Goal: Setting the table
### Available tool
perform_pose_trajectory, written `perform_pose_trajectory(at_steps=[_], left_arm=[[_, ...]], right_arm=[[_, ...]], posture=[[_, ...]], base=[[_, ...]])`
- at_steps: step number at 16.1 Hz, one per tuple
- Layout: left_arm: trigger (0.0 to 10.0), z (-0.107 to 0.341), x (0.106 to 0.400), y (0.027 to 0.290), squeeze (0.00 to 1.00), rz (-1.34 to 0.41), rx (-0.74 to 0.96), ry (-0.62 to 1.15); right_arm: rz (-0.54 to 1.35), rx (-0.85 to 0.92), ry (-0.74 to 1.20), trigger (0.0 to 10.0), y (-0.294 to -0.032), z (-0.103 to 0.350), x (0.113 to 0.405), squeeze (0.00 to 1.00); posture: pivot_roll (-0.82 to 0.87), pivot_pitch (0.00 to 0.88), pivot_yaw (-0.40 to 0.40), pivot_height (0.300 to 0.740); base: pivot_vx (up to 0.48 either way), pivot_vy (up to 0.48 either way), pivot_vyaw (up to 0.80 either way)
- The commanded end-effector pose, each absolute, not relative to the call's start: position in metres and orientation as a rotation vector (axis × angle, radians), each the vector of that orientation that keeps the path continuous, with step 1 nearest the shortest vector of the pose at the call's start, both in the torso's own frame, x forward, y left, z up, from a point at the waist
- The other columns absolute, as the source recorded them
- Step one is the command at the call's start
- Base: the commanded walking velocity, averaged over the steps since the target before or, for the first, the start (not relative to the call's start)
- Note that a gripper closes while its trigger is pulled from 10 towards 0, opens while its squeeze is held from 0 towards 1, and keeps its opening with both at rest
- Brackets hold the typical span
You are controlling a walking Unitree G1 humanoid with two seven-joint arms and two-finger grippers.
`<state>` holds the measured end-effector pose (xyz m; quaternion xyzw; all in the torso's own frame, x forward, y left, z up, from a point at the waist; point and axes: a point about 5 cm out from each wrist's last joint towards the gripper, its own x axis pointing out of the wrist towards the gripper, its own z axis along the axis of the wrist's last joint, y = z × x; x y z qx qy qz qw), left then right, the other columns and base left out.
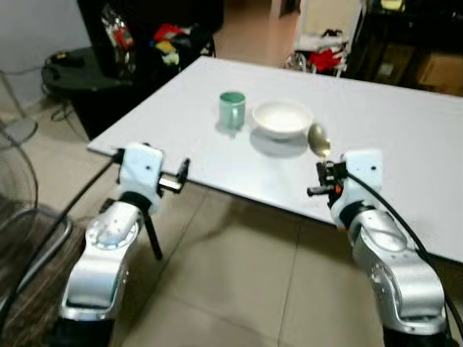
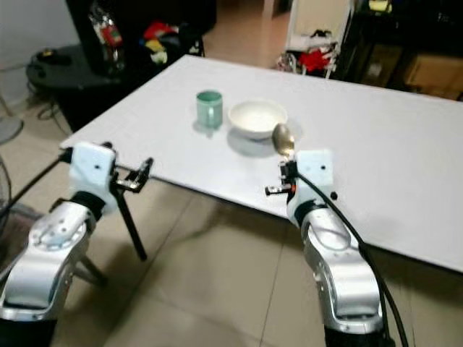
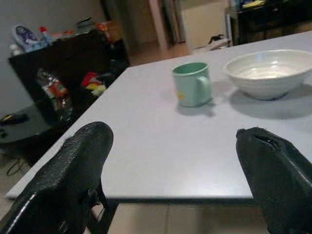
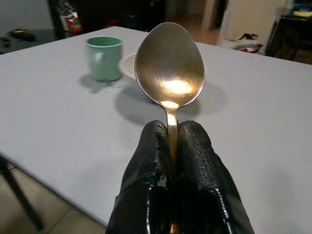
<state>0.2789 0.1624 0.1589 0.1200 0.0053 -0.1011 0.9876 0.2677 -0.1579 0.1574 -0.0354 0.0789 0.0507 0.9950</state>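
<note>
The jaws of the right gripper (image 4: 171,146) are pressing together on the thin handle of a metal spoon (image 4: 169,66), and the bowl of the spoon is standing up above the two black fingers (image 4: 148,151), catching a spot of light. In the head views this gripper is hovering just over the near edge of the white desk (image 1: 405,137), with the spoon pointing toward the far side. The jaws of the left gripper (image 3: 175,165) are standing wide apart and are holding nothing; its fingers (image 3: 83,156) are facing the near edge of the desk from the robot's left side, and the gripper is staying off the desk, over the tiled floor (image 1: 239,275). Farther out, a white bowl (image 1: 282,118) is sitting on the desk, just beyond the spoon, and it is looking empty. A green mug (image 1: 231,109) is standing upright just beside the bowl, on the robot's left of it, with a small gap between them. Behind the far left corner of the desk a dark cabinet (image 3: 63,53) is carrying some colourful small things that are too blurred to name. On the far right, a light chair (image 1: 329,29) with something red on it is standing behind the desk.
</note>
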Motion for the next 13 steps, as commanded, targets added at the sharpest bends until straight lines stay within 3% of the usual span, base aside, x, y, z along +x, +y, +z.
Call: perform_pose_trajectory(at_steps=[1, 4, 8, 13], left_arm=[[10.0, 0.1599, 0.2796, 0.1565, 0.0, -0.221, 0.235, 0.003], [10.0, 0.1611, 0.2813, 0.1556, 0.0, -0.225, 0.236, -0.004], [10.0, 0.1622, 0.2827, 0.1565, 0.0, -0.22, 0.237, -0.015], [10.0, 0.1635, 0.2836, 0.1569, 0.0, -0.215, 0.239, -0.025]], right_arm=[[0.071, -0.085, 0.144, 10.0, -0.1655, 0.16, 0.268, 0.0], [0.066, -0.084, 0.142, 10.0, -0.1662, 0.1611, 0.2697, 0.0], [0.065, -0.073, 0.14, 10.0, -0.1661, 0.1606, 0.2693, 0.0], [0.074, -0.084, 0.135, 10.0, -0.1656, 0.1601, 0.27, 0.0]], posture=[[0.06, 0.0, 0.038, 0.74], [0.05, 0.0, 0.042, 0.74], [0.05, 0.0, 0.042, 0.74], [0.06, 0.0, 0.035, 0.74]], base=[[0.345, 0.0, 0.0], [0.354, 0.0, 0.0], [0.351, 0.0, -0.79], [0.352, 0.0, 0.0]])
